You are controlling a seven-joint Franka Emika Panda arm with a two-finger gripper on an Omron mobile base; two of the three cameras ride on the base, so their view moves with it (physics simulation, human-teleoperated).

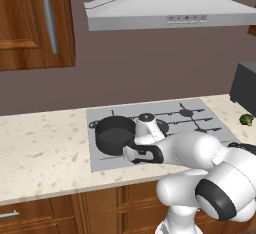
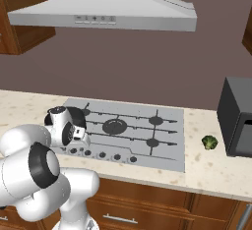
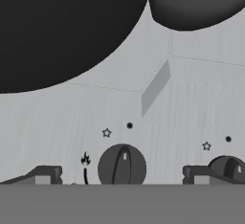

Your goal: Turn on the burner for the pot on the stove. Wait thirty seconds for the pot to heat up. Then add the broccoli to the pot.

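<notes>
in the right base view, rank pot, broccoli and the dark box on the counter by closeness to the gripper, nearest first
1. pot, just behind the gripper, at the stove's left end
2. broccoli, on the counter past the stove's right edge
3. dark box, farthest right

Flame sign (image 3: 85, 159) and star marks (image 3: 106, 132) on the stove (image 3: 191, 103), no words

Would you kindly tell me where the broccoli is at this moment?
The broccoli lies on the counter to the right of the stove, just left of the dark appliance; the left base view shows it near the right edge.
</notes>
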